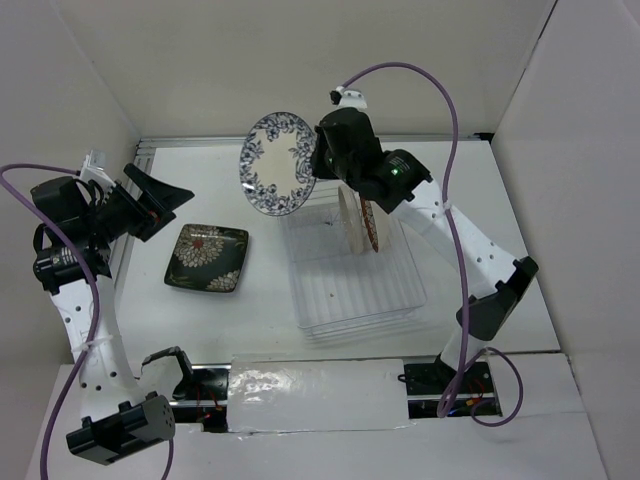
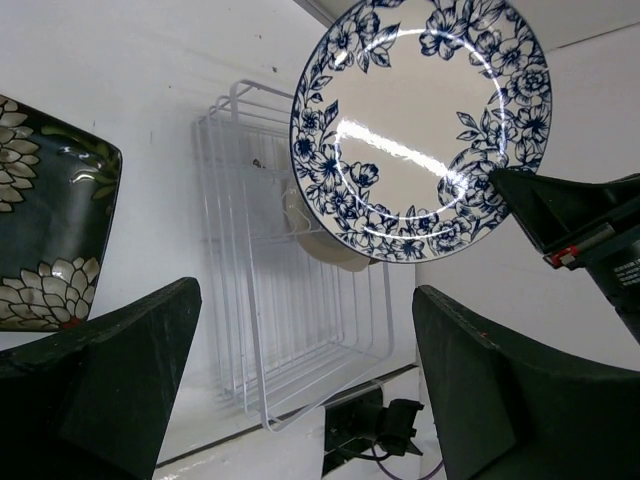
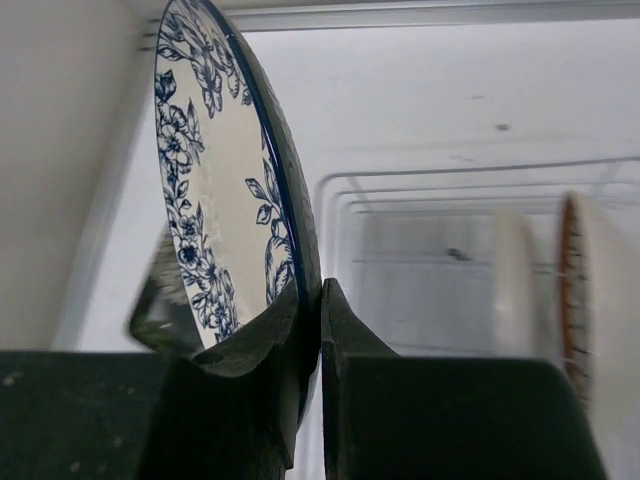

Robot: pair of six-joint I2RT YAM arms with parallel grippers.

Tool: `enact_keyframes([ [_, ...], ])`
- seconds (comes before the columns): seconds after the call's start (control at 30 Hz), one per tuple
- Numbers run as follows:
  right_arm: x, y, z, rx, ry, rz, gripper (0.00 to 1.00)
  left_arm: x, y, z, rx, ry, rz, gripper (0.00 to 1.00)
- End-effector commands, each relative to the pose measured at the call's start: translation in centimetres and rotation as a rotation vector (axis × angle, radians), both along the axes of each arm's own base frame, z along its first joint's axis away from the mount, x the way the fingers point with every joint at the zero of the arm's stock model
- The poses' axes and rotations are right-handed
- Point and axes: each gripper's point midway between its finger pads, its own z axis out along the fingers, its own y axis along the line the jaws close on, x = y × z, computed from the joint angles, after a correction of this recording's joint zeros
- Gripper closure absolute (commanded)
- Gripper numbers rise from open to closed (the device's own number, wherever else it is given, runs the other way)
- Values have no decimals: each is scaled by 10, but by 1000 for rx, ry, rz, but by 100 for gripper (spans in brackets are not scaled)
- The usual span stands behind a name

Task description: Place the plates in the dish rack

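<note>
Overhead, the right gripper (image 1: 318,160) is clamped on the rim of the blue-white floral plate (image 1: 277,163). It holds the plate on edge in the air, over the far left corner of the dish rack (image 1: 360,305) and clear of the wires. Two plates stand upright in the rack's far half: the cream plate (image 1: 352,222) and, just beside it on the right, the brown-rimmed plate (image 1: 372,230). The dark square plate (image 1: 207,257) lies flat on the table (image 1: 200,330) to the left of the rack. The left gripper (image 1: 170,203) hangs near it, jaws apart and holding nothing. The left wrist view agrees: its own fingers (image 2: 100,380) are spread wide and empty, the square plate sits at the left edge, and the floral plate (image 2: 420,120) faces the camera, pinched at its lower right rim. In the right wrist view, both fingers are shut tight on the floral plate's (image 3: 215,200) lower edge. The rack's (image 3: 420,190) wires run beyond it, with the two loaded plates blurred at the right. The step in hand looks like carrying the third plate to its slot, so the task seems about half done. The next move probably calls for shifting the plate right, over a free gap beside the cream plate. It should then be lowered edge-first between prongs without knocking its neighbours before the grip lets go.
</note>
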Motion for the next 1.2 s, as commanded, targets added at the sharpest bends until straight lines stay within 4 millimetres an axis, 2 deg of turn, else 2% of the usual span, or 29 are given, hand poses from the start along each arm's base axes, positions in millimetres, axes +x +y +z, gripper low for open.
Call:
enact_keyframes([
  [0.0, -3, -51, 78, -11, -212, -225, 100, 1, -4, 18, 15, -70, -32, 1],
  [0.1, -11, -69, 82, -127, -245, -291, 100, 1, -3, 15, 9, -54, -25, 1],
  [0.13, -13, -84, 85, -166, -263, -364, 100, 1, -3, 14, 12, -53, -21, 1],
  [0.3, -34, -97, 89, -359, -314, -428, 100, 3, -2, 7, 9, -44, -21, 1],
  [0.33, -36, -105, 88, -415, -323, -488, 100, 3, -3, 7, 4, -44, -31, 1],
  [0.4, -41, -102, 83, -492, -331, -523, 100, 6, -3, 5, -1, -41, -39, 1],
  [0.43, -44, -108, 80, -545, -333, -568, 100, 6, -3, 4, -8, -37, -42, 1],
  [0.47, -44, -103, 77, -564, -331, -568, 100, 6, -4, 3, -9, -35, -44, 2],
  [0.7, -51, -104, 56, -603, -298, -561, 100, 4, 1, 3, 23, -34, -14, 1],
  [0.9, -55, -102, 28, -640, -240, -520, 100, 5, 1, 0, 17, -27, -15, 2],
  [1.17, -57, -90, -6, -665, -176, -470, 100, 3, -1, -3, 6, -24, -24, 2],
])
